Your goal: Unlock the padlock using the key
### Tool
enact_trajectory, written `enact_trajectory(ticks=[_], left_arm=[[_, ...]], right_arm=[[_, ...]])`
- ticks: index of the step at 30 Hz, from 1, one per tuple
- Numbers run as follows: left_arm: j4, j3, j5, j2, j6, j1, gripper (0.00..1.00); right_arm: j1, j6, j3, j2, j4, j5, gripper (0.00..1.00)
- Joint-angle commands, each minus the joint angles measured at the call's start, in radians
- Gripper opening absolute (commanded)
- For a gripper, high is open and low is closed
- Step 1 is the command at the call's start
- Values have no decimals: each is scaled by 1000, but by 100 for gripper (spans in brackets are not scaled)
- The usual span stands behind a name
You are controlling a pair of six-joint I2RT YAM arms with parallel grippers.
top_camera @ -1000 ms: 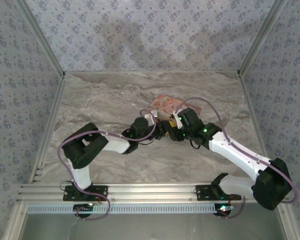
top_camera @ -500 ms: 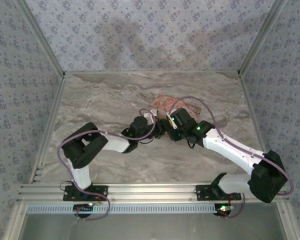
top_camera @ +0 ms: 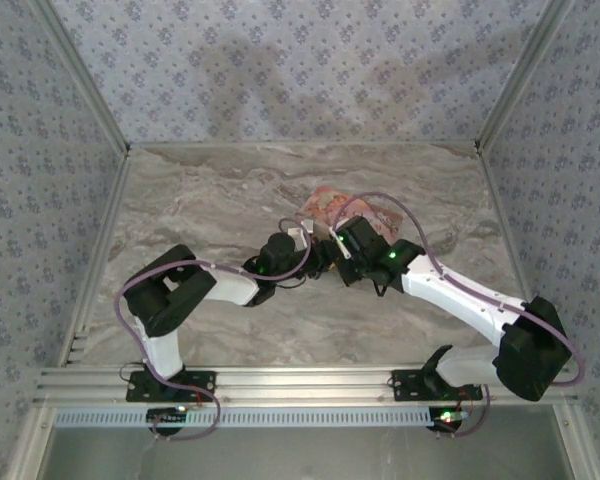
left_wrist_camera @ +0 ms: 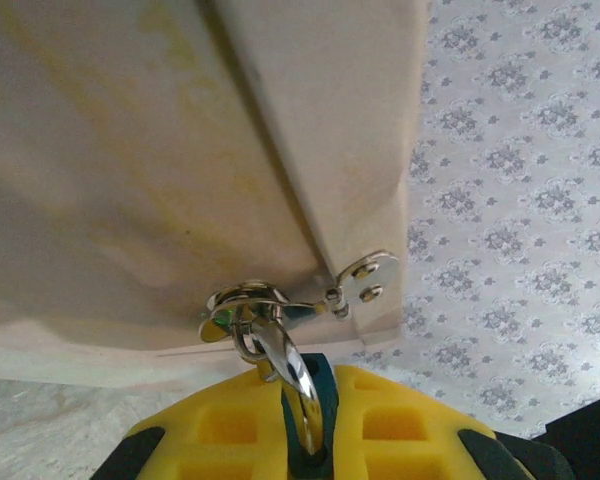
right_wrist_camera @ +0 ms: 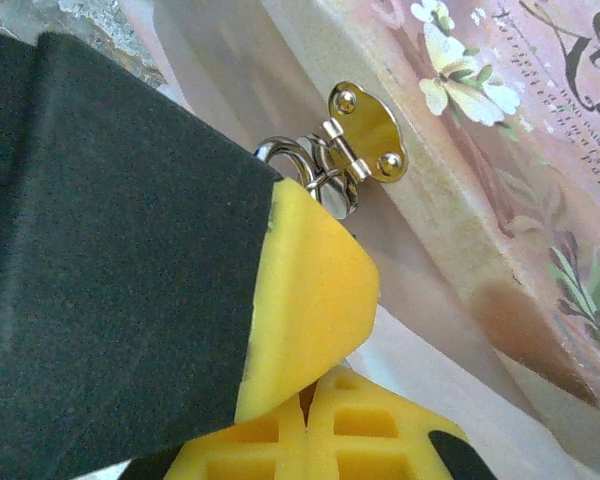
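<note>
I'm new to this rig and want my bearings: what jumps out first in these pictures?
The left arm and right arm meet mid-table at a floral-lidded box. In the left wrist view, a shiny metal loop hangs from the box's hasp into the left gripper's yellow fingers. In the right wrist view a yellow fingertip sits close beside that hasp.

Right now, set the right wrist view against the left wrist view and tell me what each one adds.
The right wrist view adds the flowered, lettered lid and a black-backed yellow finger crossing in front of the metal ring. The left wrist view adds the box as plain pale faces, the patterned wall, and a silvery metal piece running from the ring into the left hand, whose yellow fingers close on it. Both share the hasp plate with two rivets and that ring beside it.
</note>
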Motion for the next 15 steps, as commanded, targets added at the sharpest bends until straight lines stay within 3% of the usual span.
enact_trajectory(ticks=[1,15], left_arm=[[91,-5,17,-28,26,-18,16],[183,-190,-115,14,23,-20,42]], right_arm=[[10,39,-59,11,98,-128,0],[15,77,-222,105,316,-208,0]])
